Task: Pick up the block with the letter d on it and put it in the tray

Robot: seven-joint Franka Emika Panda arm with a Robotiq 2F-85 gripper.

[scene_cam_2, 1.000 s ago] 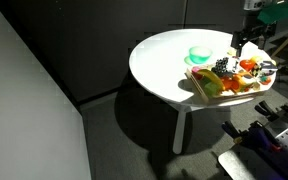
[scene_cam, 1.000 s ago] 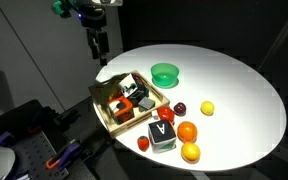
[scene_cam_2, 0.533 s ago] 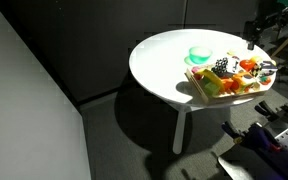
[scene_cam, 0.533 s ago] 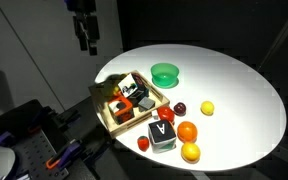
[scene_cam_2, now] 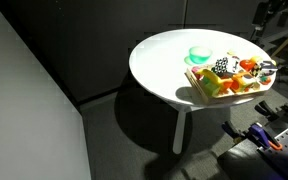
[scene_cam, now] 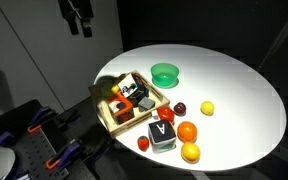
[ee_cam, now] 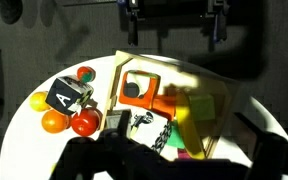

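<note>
Claw [ee_cam: 174, 30] spread, empty, high beyond surface [scene_cam: 234, 90] edge. D block [ee_cam: 137, 92] sits low and slightly off claw's centre line in wrist view, apparently inside tray [scene_cam: 101, 111] at that edge. Judged: placement done.

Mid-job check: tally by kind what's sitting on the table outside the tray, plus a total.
Green bowl: 1
Dark cube with a white A: 1
Small round toys: 6
Total: 8
</note>
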